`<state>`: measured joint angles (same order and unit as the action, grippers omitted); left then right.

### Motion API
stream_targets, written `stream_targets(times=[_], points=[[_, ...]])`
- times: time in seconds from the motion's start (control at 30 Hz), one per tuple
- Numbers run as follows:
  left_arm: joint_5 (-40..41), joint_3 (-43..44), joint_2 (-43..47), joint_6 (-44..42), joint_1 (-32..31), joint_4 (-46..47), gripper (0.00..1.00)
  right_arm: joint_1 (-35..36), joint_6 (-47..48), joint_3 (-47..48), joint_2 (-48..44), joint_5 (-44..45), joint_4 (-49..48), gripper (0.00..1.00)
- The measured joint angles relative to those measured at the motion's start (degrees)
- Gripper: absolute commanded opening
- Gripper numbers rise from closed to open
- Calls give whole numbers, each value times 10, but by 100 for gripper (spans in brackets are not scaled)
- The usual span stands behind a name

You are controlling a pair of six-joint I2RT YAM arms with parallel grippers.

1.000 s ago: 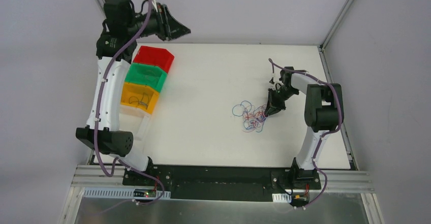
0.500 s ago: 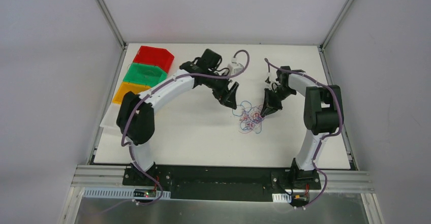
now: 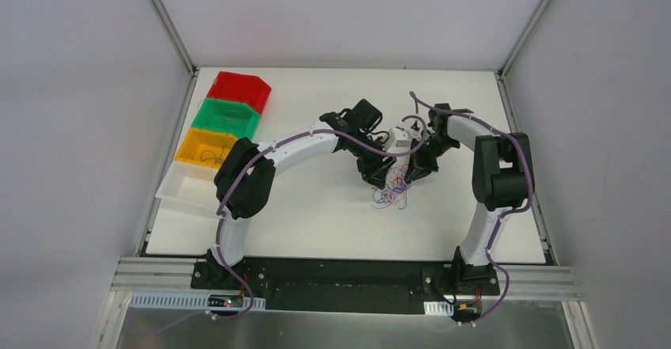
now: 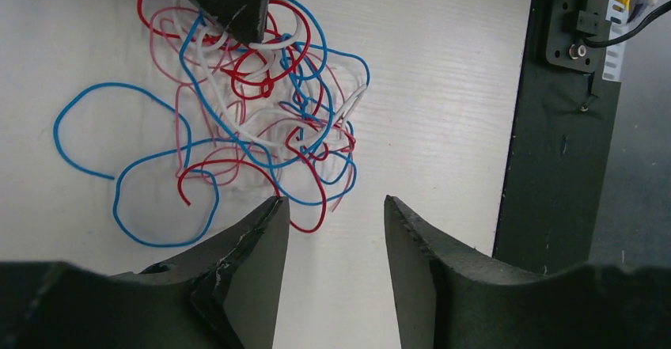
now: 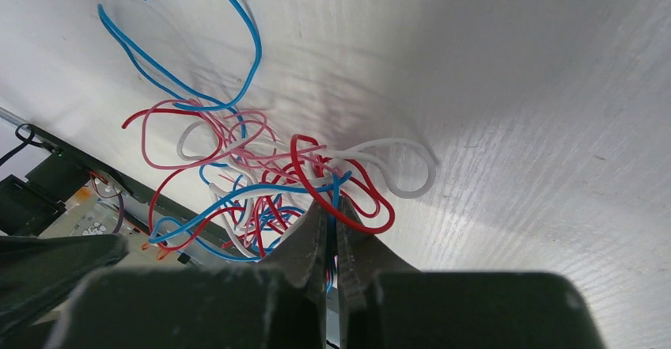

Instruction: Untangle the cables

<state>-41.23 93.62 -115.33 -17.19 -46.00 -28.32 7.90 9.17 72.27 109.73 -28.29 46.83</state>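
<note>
I observe the cables (image 3: 393, 189) as one tangle of red, blue, pink and white strands lying on the white table (image 3: 301, 214), right of centre in the top view. The right gripper (image 5: 331, 206) has its jaws together, pinching red and blue strands at the tangle's right edge. The left gripper (image 4: 332, 206) stands with its jaws apart and nothing between them, tips just beside the tangle's left side and above bare table in its wrist view. A red bin (image 3: 239, 88), green bin (image 3: 225, 116) and yellow bin (image 3: 207, 146) sit in a row at upper left.
</note>
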Motion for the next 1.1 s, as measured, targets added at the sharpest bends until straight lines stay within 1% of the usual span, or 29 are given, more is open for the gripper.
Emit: stream_targets(times=[0.2, 0.3, 0.33, 0.37, 0.47, 0.5, 0.67, 0.73, 0.8, 0.93, 1.03, 1.1], points=[[28, 2, -24, -2, -21, 14, 47, 4, -1, 0, 0, 0, 0, 0], [45, 2, -40, -2, -23, 21, 43, 5, -1, 0, 0, 0, 0, 0], [50, 2, -43, -2, -23, 22, 40, 5, -2, 0, 0, 0, 0, 0], [56, 2, -45, -2, -23, 23, 32, 5, -2, 0, 0, 0, 0, 0], [65, 2, -47, 0, -23, 25, 3, 5, -2, -2, 0, 0, 0, 0], [67, 2, -47, 1, -23, 26, 0, 5, -2, -2, 0, 0, 0, 0], [59, 1, -42, 5, -23, 27, 0, 5, -2, -3, 0, 7, 0, 0], [50, -7, -23, 7, -23, 23, 0, 5, -3, -3, 0, 19, -1, 0], [35, -18, 14, 9, -23, 13, 0, 5, -6, -3, 0, 34, -1, 2], [2, -23, 120, 19, -14, 7, 0, 11, -19, -1, -1, 38, 6, 7], [-24, 0, 186, 38, 8, -13, 0, 13, -26, 8, -1, 40, 18, 9], [-39, 34, 204, 57, 31, -28, 0, 13, -30, 17, -1, 38, 26, 13]])
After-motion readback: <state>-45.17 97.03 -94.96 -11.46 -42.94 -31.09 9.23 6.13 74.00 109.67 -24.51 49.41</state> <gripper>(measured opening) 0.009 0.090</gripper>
